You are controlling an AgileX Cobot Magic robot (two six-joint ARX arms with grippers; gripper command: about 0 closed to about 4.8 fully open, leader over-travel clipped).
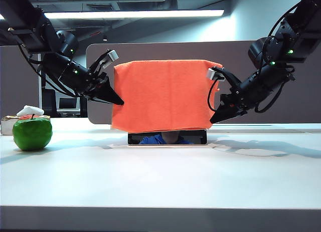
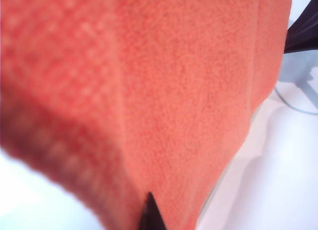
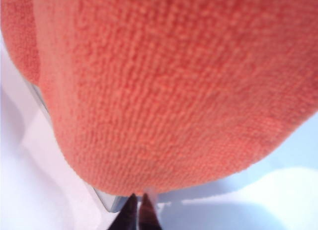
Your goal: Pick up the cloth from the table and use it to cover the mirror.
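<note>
Orange cloth (image 1: 165, 95) hung draped over the mirror (image 1: 167, 138) at the middle of the table (image 1: 160, 177), towards its far side. It covered the upper part of the upright panel and spread a little wider than it on both sides. Only a dark strip of the mirror's bottom showed below the cloth's lower hem, with a bluish reflection in it. The cloth's top edge ran nearly level, and a faint vertical fold ran down its middle.

The left gripper (image 1: 119, 101) sat at the cloth's left edge, low down, its dark fingers drawn together to a point that met the fabric. In the left wrist view the cloth (image 2: 164, 91) filled most of the picture and a single dark fingertip (image 2: 150, 215) poked out against it. Whether any fabric was pinched there I could not tell.

The right gripper (image 1: 212, 121) sat at the cloth's lower right corner, its fingers likewise brought together. In the right wrist view the closed fingertips (image 3: 130, 210) lay just below the fuzzy hem of the cloth (image 3: 169, 86), beside a pale edge of the mirror (image 3: 107, 199); they appeared to hold nothing.

A green apple (image 1: 32, 133) stood on the table well to the left. Behind the mirror rose a grey partition (image 1: 261, 66).
</note>
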